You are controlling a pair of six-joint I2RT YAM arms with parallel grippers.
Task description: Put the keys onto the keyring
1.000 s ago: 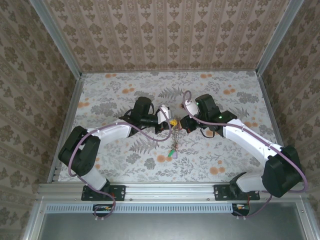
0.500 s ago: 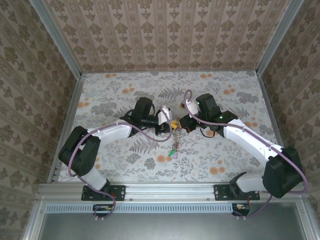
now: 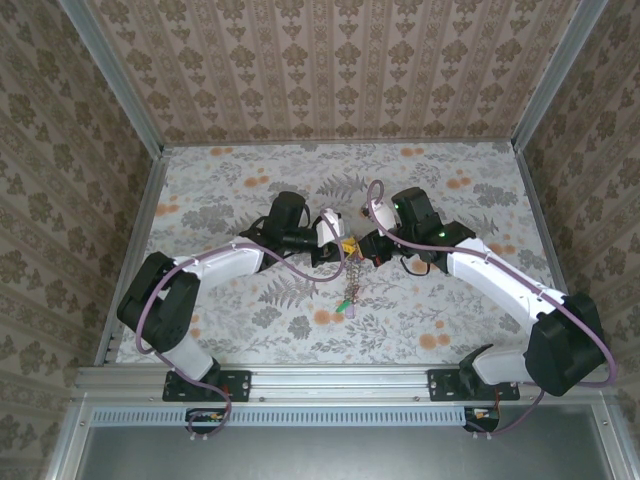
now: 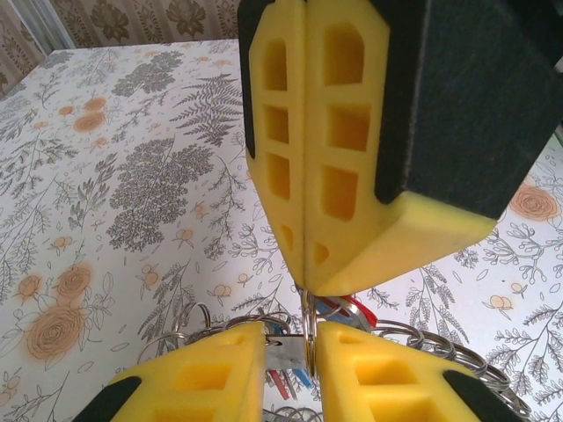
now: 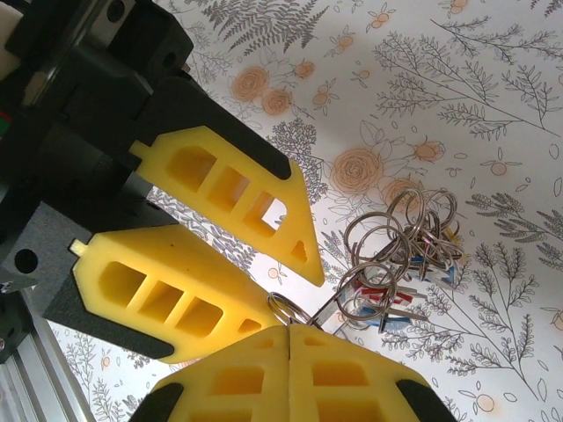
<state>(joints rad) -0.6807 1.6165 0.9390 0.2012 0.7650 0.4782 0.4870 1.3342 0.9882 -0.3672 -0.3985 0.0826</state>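
Note:
Both grippers meet above the middle of the table. My right gripper [image 3: 368, 248] [image 5: 289, 334] is shut on a small split ring [image 5: 286, 309] of the keyring. From that ring a bunch of rings and keys [image 5: 396, 255] [image 3: 347, 285] hangs, with red [image 5: 374, 294] and blue [image 5: 449, 268] tags. My left gripper [image 3: 340, 245] [image 4: 292, 360] is open by a narrow gap. The same ring [image 4: 308, 330] stands in that gap against the right-hand finger, and a flat key blade [image 4: 286, 352] lies beside it. The right gripper's shut fingers [image 4: 352, 176] come down from above.
The floral table [image 3: 450, 180] is walled in by patterned panels at the back and sides. A metal rail [image 3: 340, 380] runs along the near edge by the arm bases. The hanging bunch reaches down toward the table in front of the grippers.
The left gripper's jaws have parted a little from shut. Both arms and the hanging bunch stay almost where they were.

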